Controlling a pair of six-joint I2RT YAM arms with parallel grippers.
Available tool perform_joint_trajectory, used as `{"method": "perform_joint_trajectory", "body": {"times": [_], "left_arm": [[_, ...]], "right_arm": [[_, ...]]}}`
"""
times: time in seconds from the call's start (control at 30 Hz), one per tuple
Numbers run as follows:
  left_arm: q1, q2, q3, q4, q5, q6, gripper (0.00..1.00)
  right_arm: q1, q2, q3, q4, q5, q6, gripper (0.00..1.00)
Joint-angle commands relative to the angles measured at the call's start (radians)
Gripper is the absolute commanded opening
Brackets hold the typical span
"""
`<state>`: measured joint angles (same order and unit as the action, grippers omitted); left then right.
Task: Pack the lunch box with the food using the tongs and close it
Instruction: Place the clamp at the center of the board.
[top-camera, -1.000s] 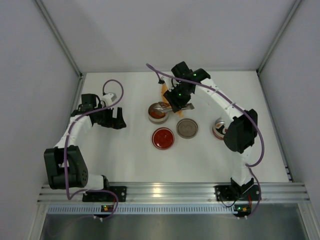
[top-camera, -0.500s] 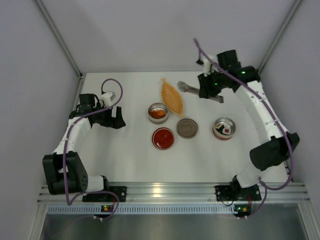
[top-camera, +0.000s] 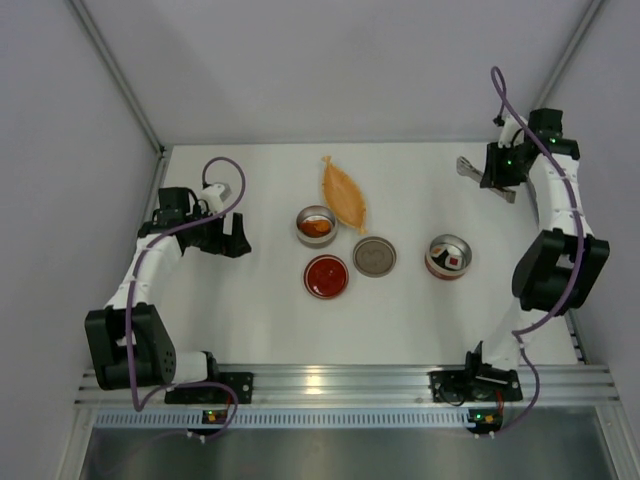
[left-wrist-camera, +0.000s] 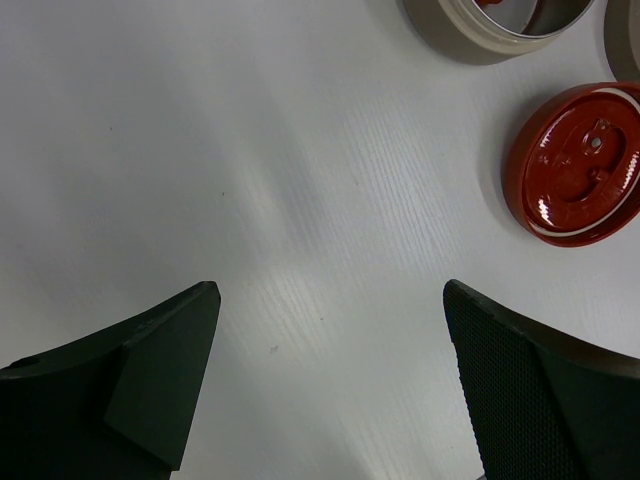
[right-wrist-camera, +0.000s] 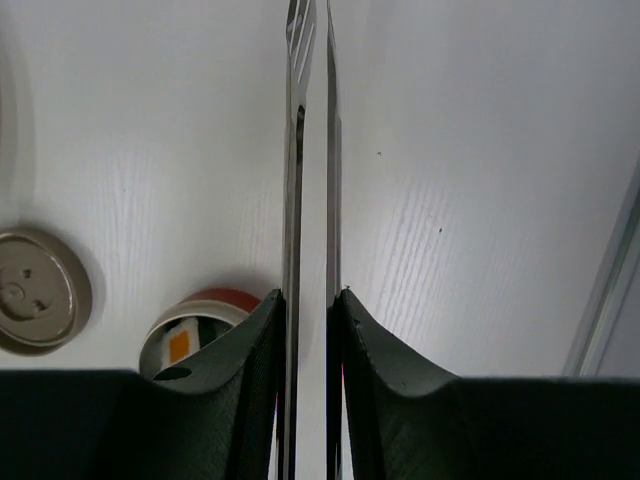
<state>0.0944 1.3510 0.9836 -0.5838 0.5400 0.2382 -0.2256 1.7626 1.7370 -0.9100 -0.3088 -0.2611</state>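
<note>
Slim silver tongs (right-wrist-camera: 309, 120) run straight up between the fingers of my right gripper (right-wrist-camera: 310, 300), which is shut on them. Their two arms are squeezed almost together, with nothing between the tips. In the top view this gripper (top-camera: 492, 172) is at the far right back of the table, with the tongs (top-camera: 467, 166) pointing left. One lunch box tin (top-camera: 317, 226) holds orange-brown food (top-camera: 318, 228). Another tin (top-camera: 447, 257) holds sushi-like pieces, also seen in the right wrist view. My left gripper (top-camera: 236, 238) (left-wrist-camera: 330, 292) is open over bare table.
A red lid (top-camera: 327, 276) (left-wrist-camera: 580, 165) and a grey lid (top-camera: 375, 256) (right-wrist-camera: 35, 290) lie between the two tins. An orange leaf-shaped dish (top-camera: 344, 194) lies behind them. The side wall stands close to the right arm.
My right arm has swung with the tongs from over the left tin to the far right back of the table, and the tongs have been squeezed narrower. The left arm has not moved.
</note>
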Motion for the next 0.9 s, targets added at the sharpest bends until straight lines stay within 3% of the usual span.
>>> {"method": "perform_joint_trajectory", "body": {"times": [0.0, 0.4, 0.6, 0.77, 0.87], "left_arm": [[-0.002, 0.013, 0.032, 0.018, 0.011, 0.009, 0.98], [-0.001, 0.048, 0.013, 0.032, 0.005, 0.012, 0.98], [-0.001, 0.037, -0.014, 0.039, 0.014, 0.016, 0.98], [-0.001, 0.022, -0.014, 0.021, 0.015, 0.03, 0.98], [-0.001, 0.013, -0.014, -0.004, 0.024, 0.048, 0.98]], "right_arm": [[-0.003, 0.099, 0.074, 0.121, -0.013, -0.007, 0.27], [0.006, 0.376, 0.15, 0.128, 0.011, -0.049, 0.35], [0.008, 0.394, 0.09, 0.102, 0.039, -0.078, 0.38], [0.019, 0.423, 0.095, 0.062, 0.054, -0.115, 0.5], [0.022, 0.439, 0.105, 0.051, 0.077, -0.122, 0.53]]}}
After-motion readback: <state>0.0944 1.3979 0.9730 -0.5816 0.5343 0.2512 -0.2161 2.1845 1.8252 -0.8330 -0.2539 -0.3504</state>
